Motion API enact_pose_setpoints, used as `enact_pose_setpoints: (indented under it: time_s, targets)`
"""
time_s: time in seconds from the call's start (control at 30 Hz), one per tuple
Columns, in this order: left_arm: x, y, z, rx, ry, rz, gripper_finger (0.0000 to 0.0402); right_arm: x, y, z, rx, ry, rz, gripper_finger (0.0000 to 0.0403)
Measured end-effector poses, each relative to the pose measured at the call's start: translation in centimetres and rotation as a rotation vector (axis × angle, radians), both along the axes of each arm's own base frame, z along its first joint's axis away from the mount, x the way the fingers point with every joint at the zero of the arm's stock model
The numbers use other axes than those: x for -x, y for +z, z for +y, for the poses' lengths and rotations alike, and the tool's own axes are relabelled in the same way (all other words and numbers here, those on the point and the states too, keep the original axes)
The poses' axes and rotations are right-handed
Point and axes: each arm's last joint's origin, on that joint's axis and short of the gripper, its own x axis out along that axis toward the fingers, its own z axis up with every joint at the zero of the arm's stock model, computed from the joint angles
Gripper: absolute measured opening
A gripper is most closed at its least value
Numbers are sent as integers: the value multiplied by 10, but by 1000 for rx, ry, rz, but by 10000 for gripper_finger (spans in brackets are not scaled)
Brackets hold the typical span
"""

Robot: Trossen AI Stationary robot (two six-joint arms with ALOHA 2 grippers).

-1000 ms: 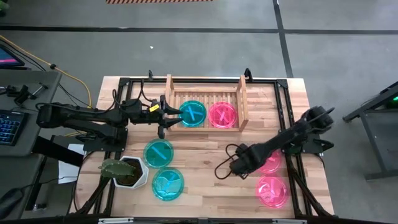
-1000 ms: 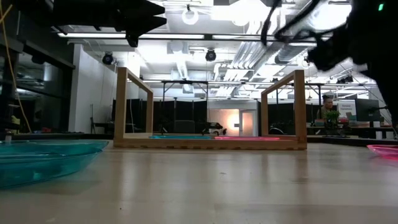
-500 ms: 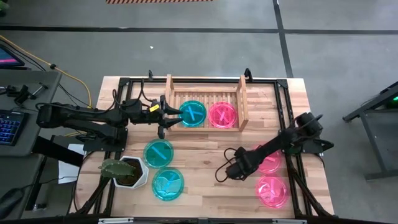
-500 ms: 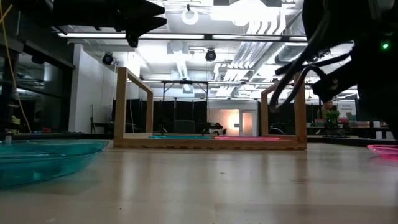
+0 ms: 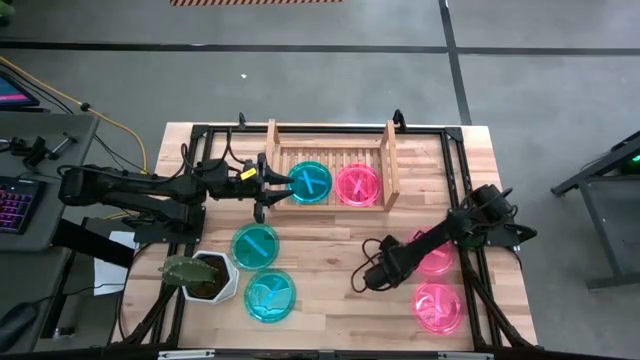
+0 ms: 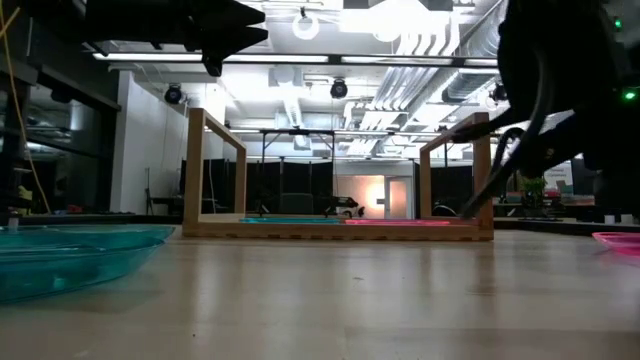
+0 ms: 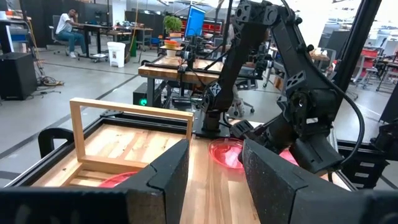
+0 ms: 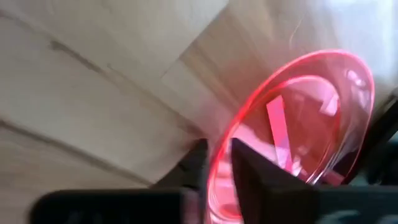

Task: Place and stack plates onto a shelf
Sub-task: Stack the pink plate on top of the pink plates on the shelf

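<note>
Right wrist view: pincers closing on pink plate (image 8: 298, 124) rim, one on each side.

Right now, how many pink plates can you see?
3: one pink plate on the shelf, one at the right gripper, one nearest the table's front edge. Stacked ones may hide.

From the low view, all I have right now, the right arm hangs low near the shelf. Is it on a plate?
Observer: Yes. The right jaws are closing on the rim of a pink plate, one inside, one outside.
Operator: What's on the shelf?
Observer: The shelf holds a teal plate and a second pink plate, side by side.
Operator: Left arm?
Observer: The left jaws stand open by the shelf's left end, holding nothing.
</note>
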Motion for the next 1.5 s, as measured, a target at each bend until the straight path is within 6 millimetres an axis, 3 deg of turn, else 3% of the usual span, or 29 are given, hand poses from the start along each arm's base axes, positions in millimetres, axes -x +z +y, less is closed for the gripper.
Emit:
enact_pose_setpoints:
  time_s: [0.1,0.4,0.7,0.97,1.13,1.3,1.5]
  targets:
    - [0,0,0,0,0,0,140,0,1,-1,4,16,8,8]
    - [0,0,0,2,0,0,140,-6,20,6,-85,82,53,2]
    - [0,0,0,2,0,0,140,-42,82,24,-161,318,-133,0]
    - [0,0,0,2,0,0,140,-67,143,38,-110,521,-389,0]
    - [0,0,0,2,0,0,140,-73,169,40,23,660,-489,0]
    - [0,0,0,1,0,-1,140,-83,166,23,171,761,-467,0]
    - [0,0,0,1,0,-1,140,-97,131,-11,252,816,-366,0]
